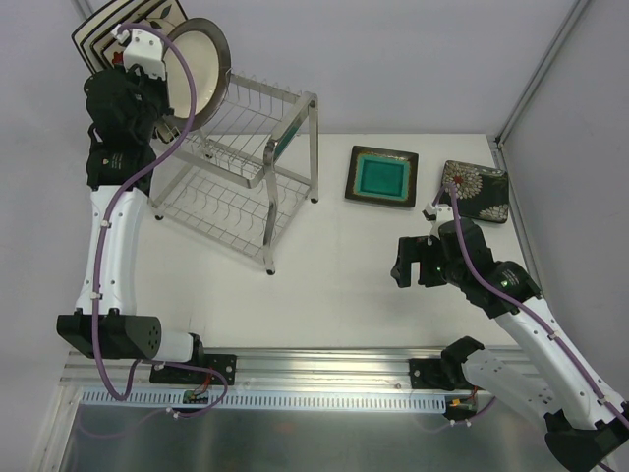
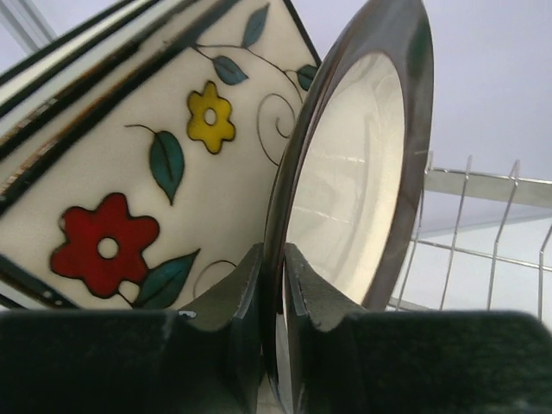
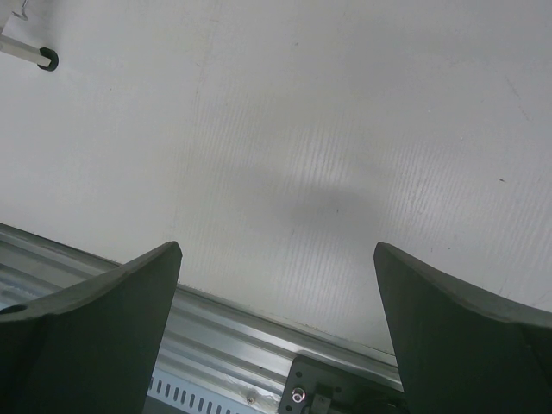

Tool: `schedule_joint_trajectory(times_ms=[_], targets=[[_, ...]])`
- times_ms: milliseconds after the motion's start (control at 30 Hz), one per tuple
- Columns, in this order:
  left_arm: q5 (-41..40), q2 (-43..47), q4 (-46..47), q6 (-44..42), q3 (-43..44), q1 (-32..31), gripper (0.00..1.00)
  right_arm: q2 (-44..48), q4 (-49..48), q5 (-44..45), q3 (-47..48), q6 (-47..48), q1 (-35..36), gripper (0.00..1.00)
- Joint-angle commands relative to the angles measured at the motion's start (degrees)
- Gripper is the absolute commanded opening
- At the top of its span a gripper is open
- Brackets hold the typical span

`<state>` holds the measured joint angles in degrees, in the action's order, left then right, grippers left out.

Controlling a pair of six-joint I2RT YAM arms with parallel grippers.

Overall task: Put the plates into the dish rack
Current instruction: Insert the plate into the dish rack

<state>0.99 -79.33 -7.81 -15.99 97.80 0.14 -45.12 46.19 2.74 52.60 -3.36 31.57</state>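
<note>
My left gripper [image 1: 169,103] [image 2: 273,259] is shut on the lower rim of the round cream grey-rimmed plate [image 1: 201,69] [image 2: 354,172], which stands on edge over the left end of the dish rack [image 1: 246,167] [image 2: 483,250]. Right behind it stands the cream flowered square plate [image 2: 129,198], beside white black-rimmed square plates [image 1: 128,25]. On the table lie the dark teal-centred plate [image 1: 381,177] and the dark plate with white blooms [image 1: 477,190]. My right gripper [image 1: 415,264] [image 3: 276,259] hangs open over bare table with nothing between its fingers.
A metal rail [image 1: 324,369] [image 3: 233,328] runs along the near table edge, just below my right gripper. One rack foot [image 3: 47,59] shows at the far left of the right wrist view. Walls close the table at the back and right.
</note>
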Motion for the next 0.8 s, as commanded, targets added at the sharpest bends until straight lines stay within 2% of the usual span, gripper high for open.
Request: schedule_joint_trajectory(times_ms=[0, 267, 333, 500, 767], targets=[[-0.3, 3.0, 9.4, 0.6, 0.8, 1.0, 0.15, 0.7, -0.7, 0.3, 1.0, 1.2, -0.3, 1.0], [0.1, 2.8, 9.0, 2.6, 0.7, 1.3, 0.31, 1.4, -0.4, 0.5, 0.7, 1.3, -0.3, 1.0], [0.3, 2.8, 9.0, 3.2, 0.8, 1.3, 0.38, 1.6, -0.3, 0.6, 0.7, 1.2, -0.4, 1.0], [0.8, 3.8, 9.0, 5.3, 0.7, 1.3, 0.49, 1.7, -0.3, 0.7, 0.8, 1.2, -0.4, 1.0], [0.4, 8.3, 9.0, 9.3, -0.9, 1.2, 0.79, 1.2, -0.7, 0.7, 2.0, 1.1, -0.3, 1.0]])
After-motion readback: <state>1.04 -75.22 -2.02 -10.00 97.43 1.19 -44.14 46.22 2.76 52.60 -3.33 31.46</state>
